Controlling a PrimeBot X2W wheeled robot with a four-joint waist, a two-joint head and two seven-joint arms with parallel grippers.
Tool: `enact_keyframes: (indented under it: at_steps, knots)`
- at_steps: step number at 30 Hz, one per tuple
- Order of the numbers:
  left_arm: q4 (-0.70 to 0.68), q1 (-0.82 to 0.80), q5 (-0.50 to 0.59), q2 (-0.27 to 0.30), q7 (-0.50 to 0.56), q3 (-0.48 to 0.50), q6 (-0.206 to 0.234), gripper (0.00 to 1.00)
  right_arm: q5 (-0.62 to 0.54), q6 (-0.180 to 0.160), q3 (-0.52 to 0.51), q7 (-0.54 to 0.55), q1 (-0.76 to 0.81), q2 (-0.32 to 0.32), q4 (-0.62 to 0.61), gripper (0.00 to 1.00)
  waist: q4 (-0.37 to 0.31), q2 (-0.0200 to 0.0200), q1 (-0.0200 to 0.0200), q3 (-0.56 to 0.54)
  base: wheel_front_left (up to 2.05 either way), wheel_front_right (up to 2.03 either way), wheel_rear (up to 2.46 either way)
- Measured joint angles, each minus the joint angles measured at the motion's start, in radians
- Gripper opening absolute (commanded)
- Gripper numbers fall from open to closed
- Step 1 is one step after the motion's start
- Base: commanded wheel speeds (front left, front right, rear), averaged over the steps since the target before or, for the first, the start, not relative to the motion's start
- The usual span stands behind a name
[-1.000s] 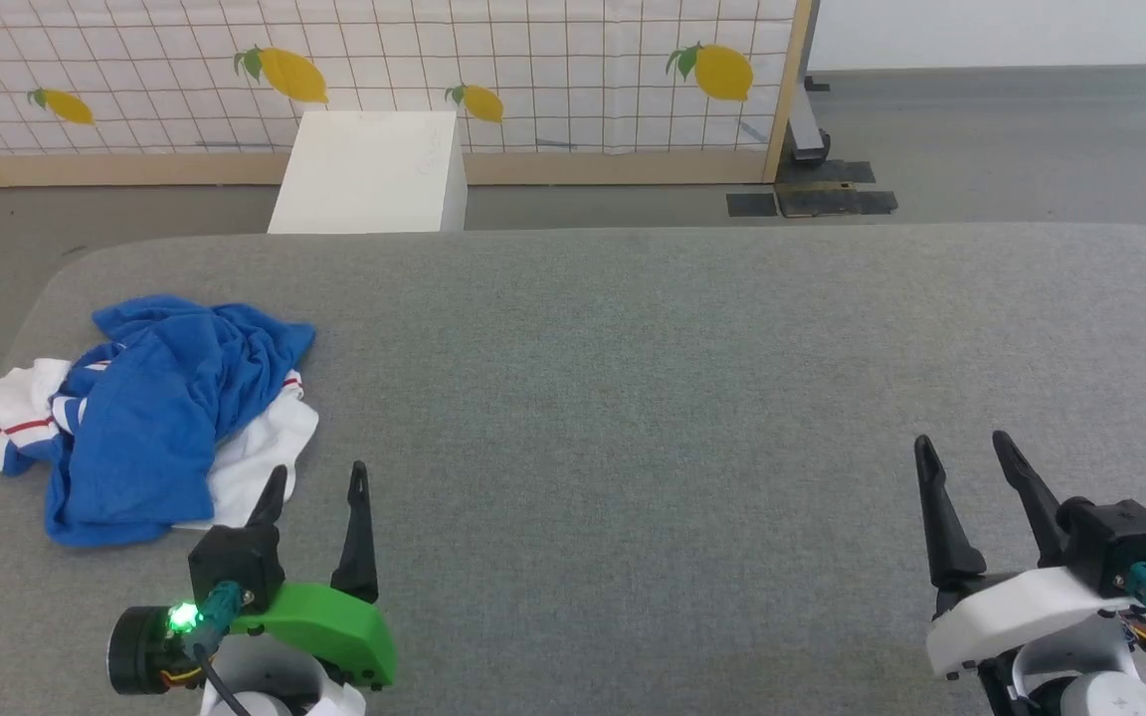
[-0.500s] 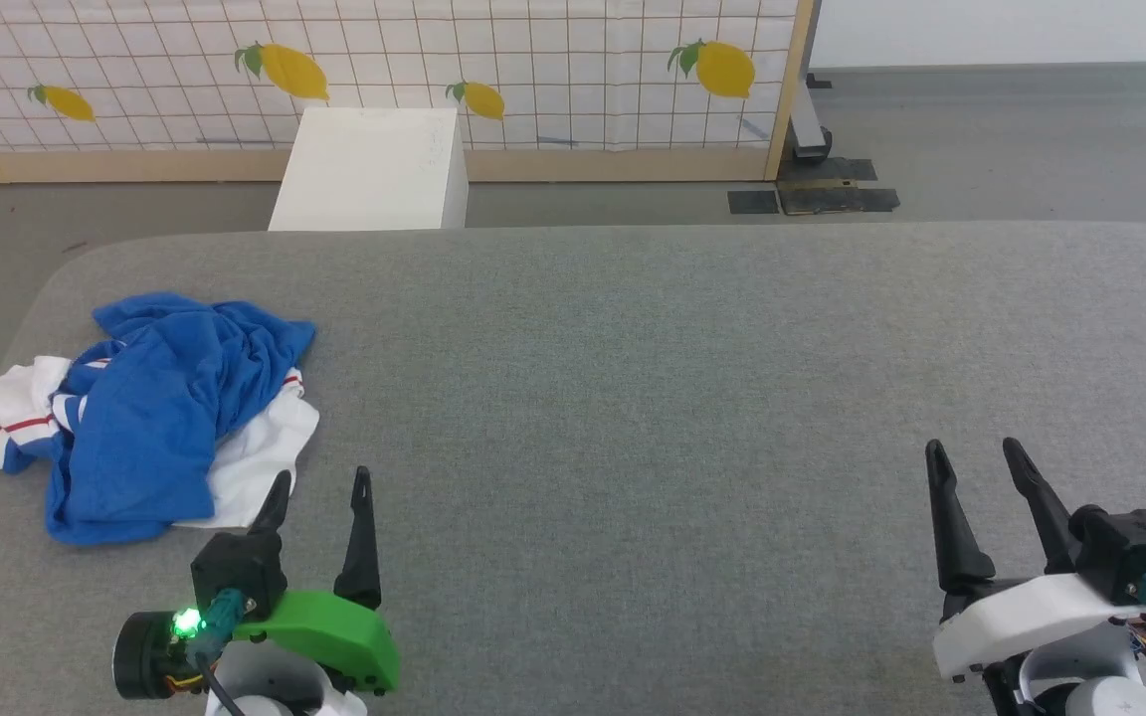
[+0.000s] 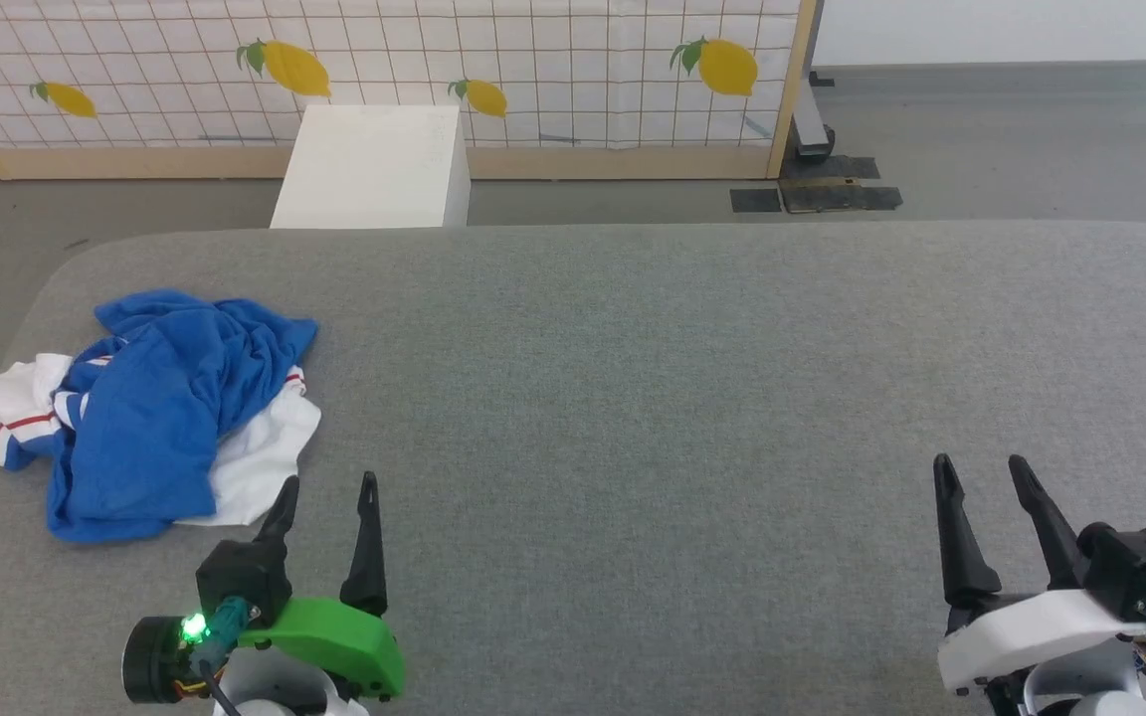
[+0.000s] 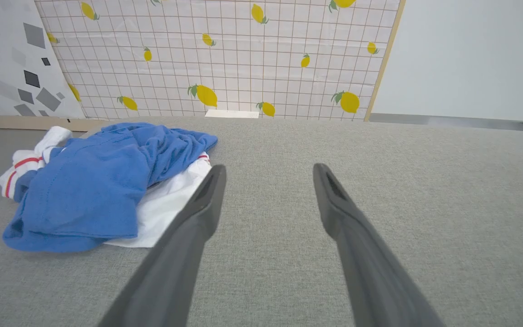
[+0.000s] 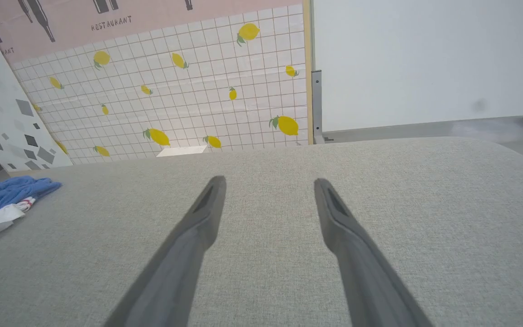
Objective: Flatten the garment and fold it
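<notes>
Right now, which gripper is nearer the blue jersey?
Left. The left gripper is open with its fingertips well above the table, short of the jersey and to its right. The right gripper, also open, is far across the grey surface.

Bright, even light fills the room — shadows are very faint — and up close the dark fingers (image 4: 184, 245) look a little blurry.
</notes>
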Motion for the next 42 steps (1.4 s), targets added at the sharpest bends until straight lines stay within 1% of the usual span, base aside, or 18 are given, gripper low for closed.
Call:
enact_keyframes:
  at_steps: [35, 42]
  knots:
    - [0.054, -0.004, -0.045, 0.0, -0.07, -0.009, -0.016, 1.0, 0.04, 0.0, -0.027, -0.071, 0.006, 0.0, 0.029, 1.0, 0.009, 0.0, 0.0, -0.001, 0.0, 0.0, 0.0]
    - [0.06, -0.005, -0.055, 0.0, -0.088, -0.009, -0.016, 1.0, 0.045, 0.0, -0.032, -0.087, 0.02, 0.0, 0.035, 1.0, 0.03, 0.0, 0.0, -0.004, 0.0, 0.0, 0.0]
